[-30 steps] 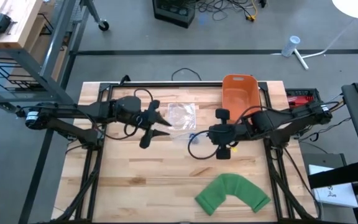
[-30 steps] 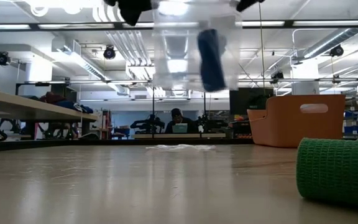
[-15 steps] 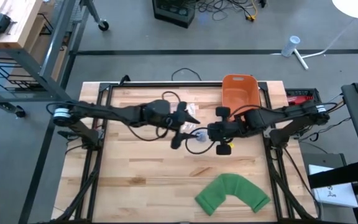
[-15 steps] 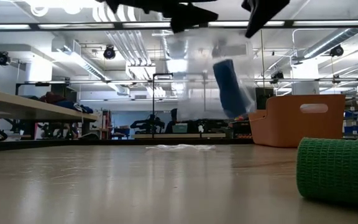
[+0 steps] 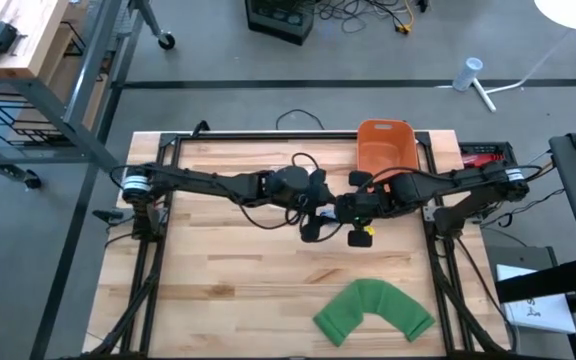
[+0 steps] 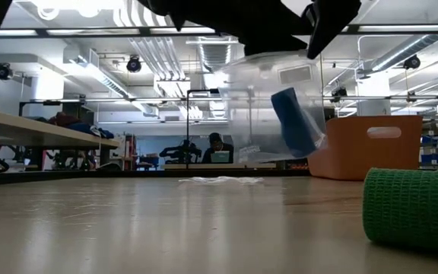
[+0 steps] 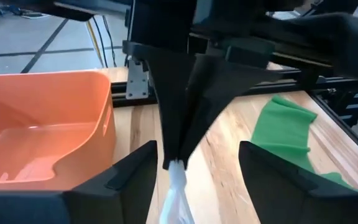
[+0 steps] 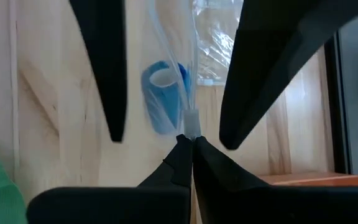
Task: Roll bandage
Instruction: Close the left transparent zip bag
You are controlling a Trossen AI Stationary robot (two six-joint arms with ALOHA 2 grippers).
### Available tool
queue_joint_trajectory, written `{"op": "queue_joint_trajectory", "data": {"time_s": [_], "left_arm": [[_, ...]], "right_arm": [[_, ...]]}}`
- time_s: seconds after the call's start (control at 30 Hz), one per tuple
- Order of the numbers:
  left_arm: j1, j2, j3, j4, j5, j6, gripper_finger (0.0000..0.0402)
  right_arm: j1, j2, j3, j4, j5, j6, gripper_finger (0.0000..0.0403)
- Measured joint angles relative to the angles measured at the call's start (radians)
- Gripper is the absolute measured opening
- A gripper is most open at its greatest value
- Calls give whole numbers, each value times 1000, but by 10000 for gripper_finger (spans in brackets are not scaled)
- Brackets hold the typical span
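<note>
From above, both claws meet near the worktop's point(image 5: 218, 290) centre, the green bandage point(image 5: 373, 310) lying at five o'clock. The low view shows a clear bag point(image 6: 268, 106) hanging with a blue roll point(image 6: 295, 122) inside. Right claw point(image 8: 188, 138) pinches the bag's edge; left claw point(image 7: 194, 163) stands spread around it.

The high camera hangs above and looks straight down on the whole worktop point(image 5: 218, 290), with floor around it. The low camera sits at worktop height, facing level across into the room behind; the green bandage point(image 6: 413, 207) looms close at the lower right of its frame, and the same bandage point(image 5: 375, 312) lies at lower centre from above. Both share the orange bin point(image 6: 363, 146). Each wrist camera looks close past its own tool's fingers; the left one also takes in bin and bandage.
</note>
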Motion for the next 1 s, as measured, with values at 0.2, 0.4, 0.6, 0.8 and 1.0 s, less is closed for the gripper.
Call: {"op": "queue_joint_trajectory", "data": {"time_s": [0.2, 0.4, 0.6, 0.8, 1.0], "left_arm": [[2, 22, 14, -9, -37, -2, 188], [3, 23, 1, -36, -121, 25, 155], [0, 23, 0, -36, -99, 74, 138], [1, 23, -1, -36, -97, 80, 155], [1, 23, -1, -36, -96, 79, 166]], "right_arm": [[-3, 0, -1, 2, -1, 23, 0], [-9, 0, -1, 12, -33, 66, 0], [-12, 0, -2, 23, -57, 69, 0], [-12, 0, -1, 24, -57, 68, 0], [-12, 0, -1, 27, -56, 65, 0]]}}
